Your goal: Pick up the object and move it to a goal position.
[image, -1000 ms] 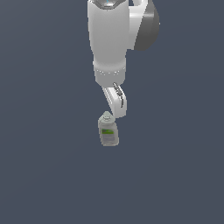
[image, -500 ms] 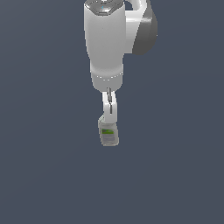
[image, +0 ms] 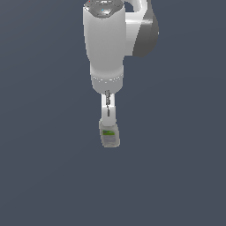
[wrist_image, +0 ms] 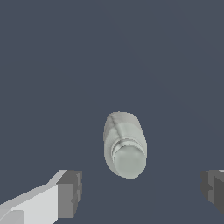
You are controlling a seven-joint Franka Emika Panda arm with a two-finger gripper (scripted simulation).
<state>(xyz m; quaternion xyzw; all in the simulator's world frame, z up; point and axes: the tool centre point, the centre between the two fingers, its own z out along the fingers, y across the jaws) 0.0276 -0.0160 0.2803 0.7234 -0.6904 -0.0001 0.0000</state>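
Observation:
The object, a small pale grey bottle [image: 109,134] with a green-and-white label, stands upright on the dark grey floor [image: 176,176] in the exterior view. My gripper [image: 108,115] hangs straight above it, seen edge-on, with its tips close over the cap. In the wrist view I look down on the bottle's rounded cap [wrist_image: 124,146]. My gripper [wrist_image: 142,192] is open there, and its dark fingertips [wrist_image: 70,194] stand wide apart. The bottle sits a little off the line between the tips, nearer one finger. Nothing is held.
The white arm body [image: 106,44] fills the upper middle of the exterior view and hides the floor behind it. Only plain dark grey floor [wrist_image: 109,52] shows around the bottle.
The hand has turned from a slanted pose to edge-on and lined up straight over the bottle. The arm body has shifted slightly down and left. The bottle has not moved.

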